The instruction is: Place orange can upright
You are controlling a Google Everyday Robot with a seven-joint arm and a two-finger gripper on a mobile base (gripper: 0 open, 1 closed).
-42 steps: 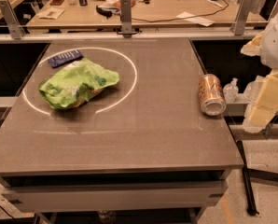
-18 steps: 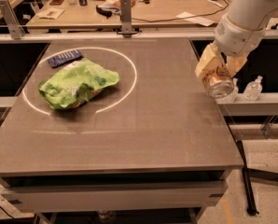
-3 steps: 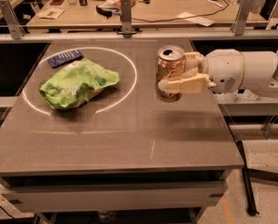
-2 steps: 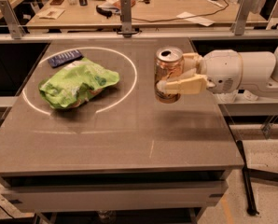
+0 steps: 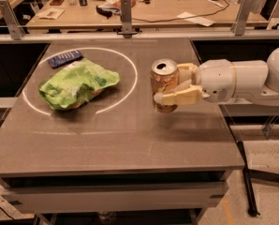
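The white arm (image 5: 245, 81) reaches in level from the right, its wrist horizontal. The gripper (image 5: 167, 84) points left, one cream finger (image 5: 177, 98) on each side of the upright can (image 5: 162, 78) clamped between the jaws.

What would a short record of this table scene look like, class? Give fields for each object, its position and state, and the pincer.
orange can: upright, lid up, right of the white circle
pincer: shut on the orange can, reaching in from the right
can's contact with table: none
green snack bag: lying inside the circle, crumpled
dark blue packet: flat, beyond the bag, at the circle's far edge
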